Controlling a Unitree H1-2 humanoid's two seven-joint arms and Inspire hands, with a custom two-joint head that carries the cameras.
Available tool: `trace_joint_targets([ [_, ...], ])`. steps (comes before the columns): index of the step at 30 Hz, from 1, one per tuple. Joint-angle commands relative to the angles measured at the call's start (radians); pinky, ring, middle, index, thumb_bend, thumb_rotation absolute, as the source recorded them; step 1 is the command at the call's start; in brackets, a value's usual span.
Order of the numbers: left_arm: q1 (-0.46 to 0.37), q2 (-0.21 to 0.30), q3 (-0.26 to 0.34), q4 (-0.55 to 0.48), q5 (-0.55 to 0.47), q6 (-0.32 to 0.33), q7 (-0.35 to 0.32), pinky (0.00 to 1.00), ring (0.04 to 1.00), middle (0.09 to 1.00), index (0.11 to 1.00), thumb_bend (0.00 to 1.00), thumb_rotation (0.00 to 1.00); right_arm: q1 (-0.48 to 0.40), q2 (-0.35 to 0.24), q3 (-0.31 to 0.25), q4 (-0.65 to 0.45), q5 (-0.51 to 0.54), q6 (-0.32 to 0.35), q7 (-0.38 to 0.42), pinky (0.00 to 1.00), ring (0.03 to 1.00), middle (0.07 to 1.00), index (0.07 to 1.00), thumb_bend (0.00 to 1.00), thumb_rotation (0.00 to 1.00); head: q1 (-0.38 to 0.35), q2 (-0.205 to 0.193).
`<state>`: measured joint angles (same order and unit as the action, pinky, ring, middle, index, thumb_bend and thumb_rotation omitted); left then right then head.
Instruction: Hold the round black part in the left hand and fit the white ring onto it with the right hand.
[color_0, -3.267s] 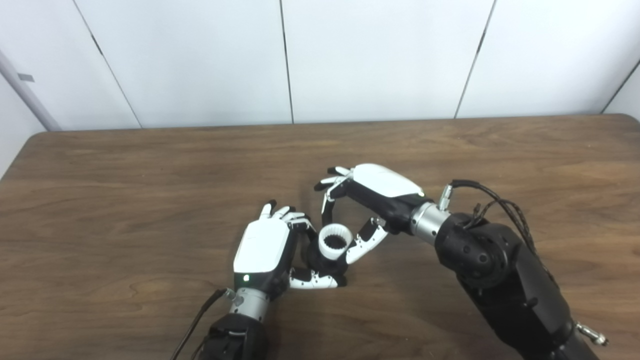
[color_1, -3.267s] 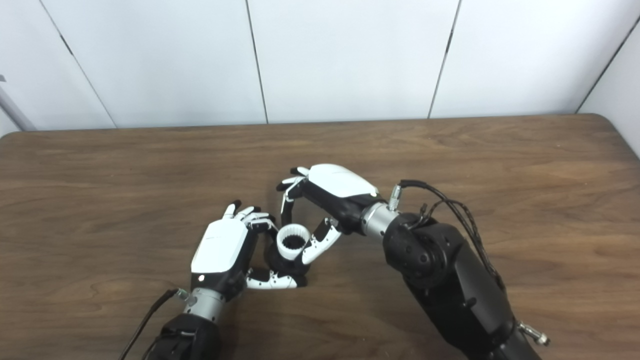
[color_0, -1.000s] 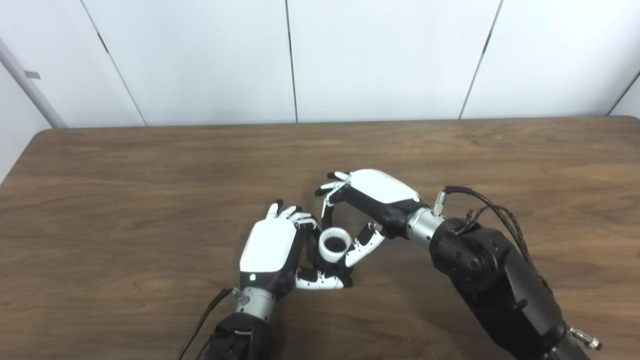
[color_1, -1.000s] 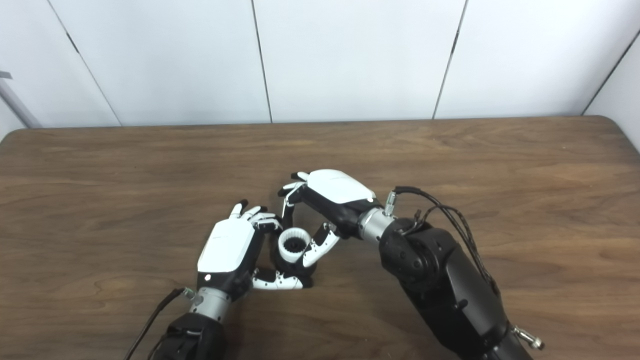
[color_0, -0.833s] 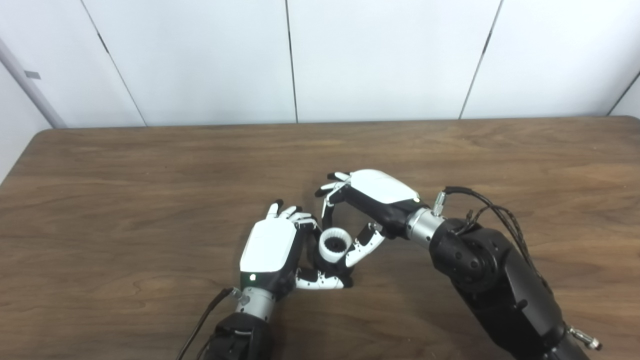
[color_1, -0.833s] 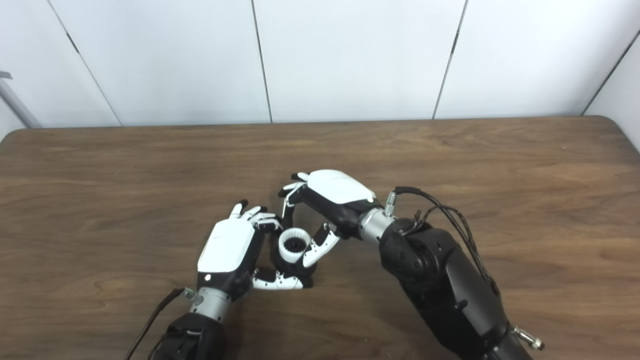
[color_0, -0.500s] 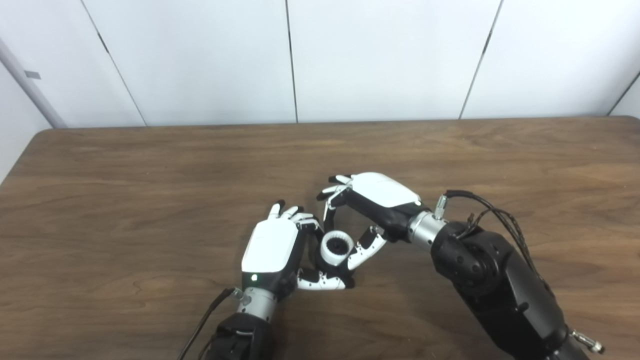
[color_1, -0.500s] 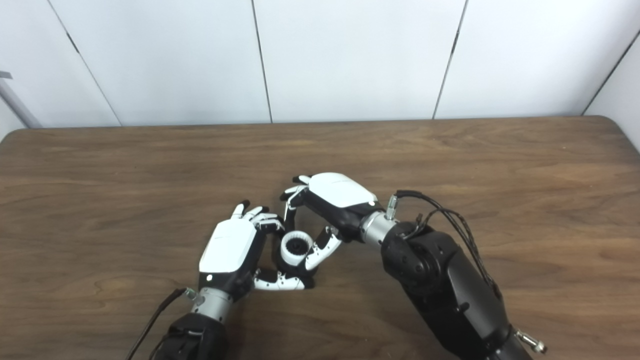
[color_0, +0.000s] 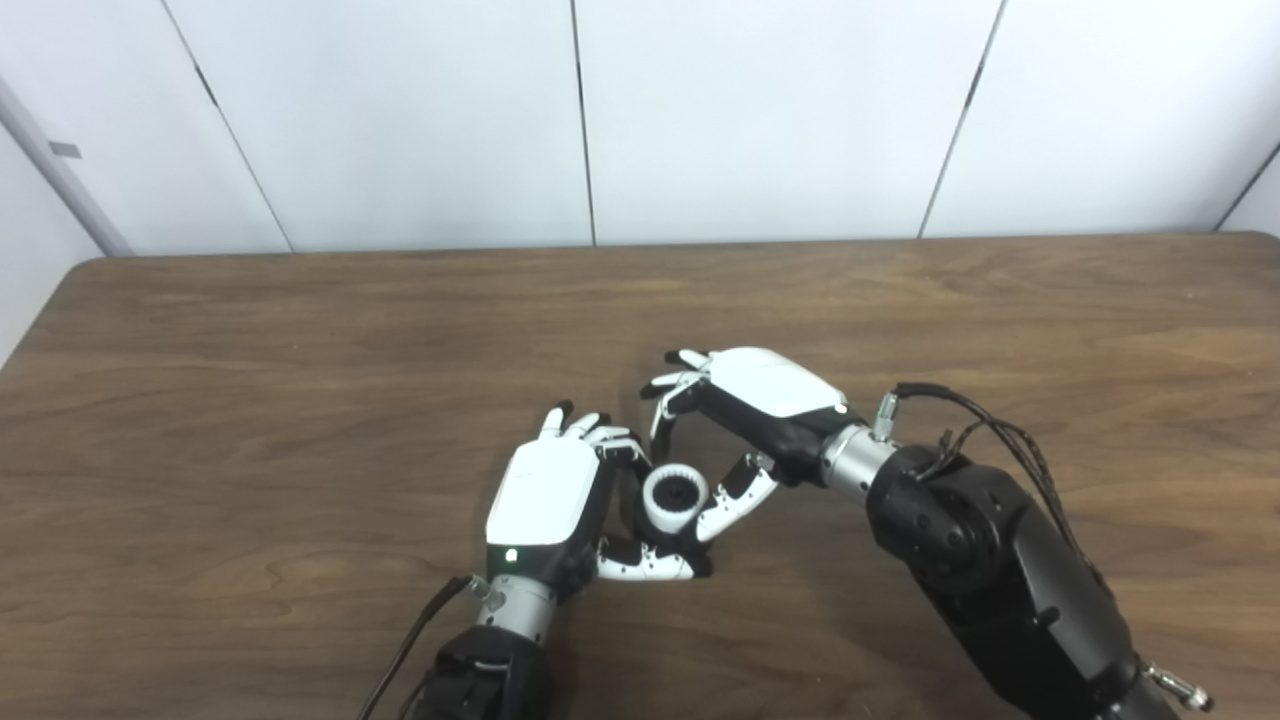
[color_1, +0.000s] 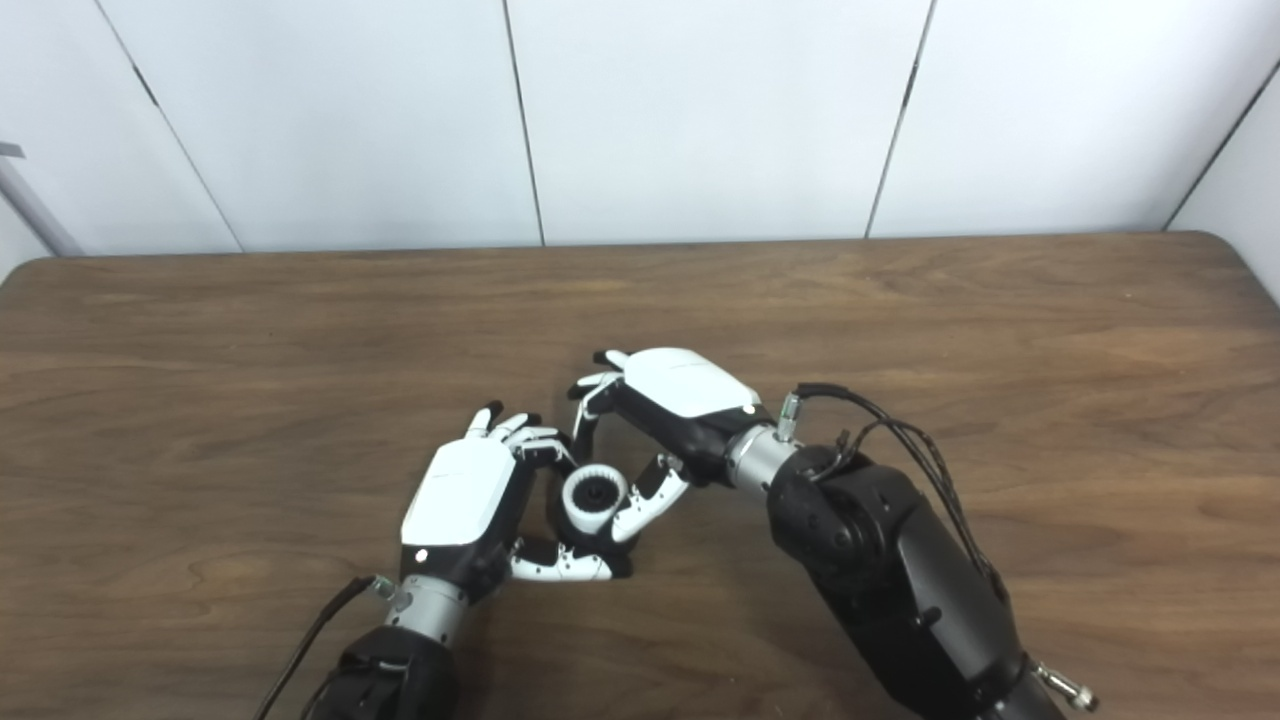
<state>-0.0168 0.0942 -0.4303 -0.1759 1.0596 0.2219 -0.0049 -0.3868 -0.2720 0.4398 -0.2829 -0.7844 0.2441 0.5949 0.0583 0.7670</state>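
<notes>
White wall panels (color_0: 760, 110) stand behind a broad brown wooden table (color_0: 250, 360), which bears nothing but the two arms and the small assembly near its front middle.

Largest of the working parts is the right hand (color_0: 745, 420), arched over the ring from the far side, its thumb and fingers (color_0: 735, 500) curled around the ring's rim and seemingly touching it, so it appears to have hold of the ring. Next, the left hand (color_0: 555, 500) lies with its white back up, fingers and thumb wrapped around the round black part (color_0: 655, 535), which it holds low against the table. Smallest is the white ring (color_0: 675, 497), sitting on top of the black part with its toothed bore facing up.

Both pieces look like small, rigid, light plastic. The ring's smooth outer wall is probably slippery, so it is best pinched at opposite points of the rim, clear of the inner teeth. The black part is best gripped around its body, leaving the top free.

Compared with half a second ago, the ring sits about the same on the black part, showing as much of its white wall. Over the past few seconds the right hand has come down with it and edged slightly to the right, while the left hand's grasp looks unchanged.
</notes>
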Motion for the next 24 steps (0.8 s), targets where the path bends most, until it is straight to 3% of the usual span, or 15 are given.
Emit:
trace_joint_targets([
  [1, -0.006, -0.005, -0.003, -0.007, -0.001, -0.007, -0.002, 1.0, 0.885, 0.77, 0.485, 0.52, 0.05, -0.026, -0.006, -0.014, -0.023, -0.013, -0.015, -0.026, 1.0, 0.996, 0.886, 0.641, 0.97, 0.26, 0.001, 0.0],
  [17, -0.008, -0.002, 0.0, -0.008, 0.004, 0.001, -0.011, 1.0, 0.89, 0.775, 0.485, 0.52, 0.06, -0.032, -0.041, -0.066, -0.044, 0.026, -0.017, -0.009, 0.99, 1.0, 0.905, 0.665, 1.0, 0.29, -0.007, -0.002],
  [24, -0.014, 0.005, 0.011, -0.004, -0.001, -0.001, -0.01, 1.0, 0.885, 0.772, 0.485, 0.52, 0.06, -0.018, -0.104, -0.11, -0.116, 0.016, 0.052, 0.059, 0.98, 1.0, 0.915, 0.714, 1.0, 0.3, -0.012, -0.009],
])
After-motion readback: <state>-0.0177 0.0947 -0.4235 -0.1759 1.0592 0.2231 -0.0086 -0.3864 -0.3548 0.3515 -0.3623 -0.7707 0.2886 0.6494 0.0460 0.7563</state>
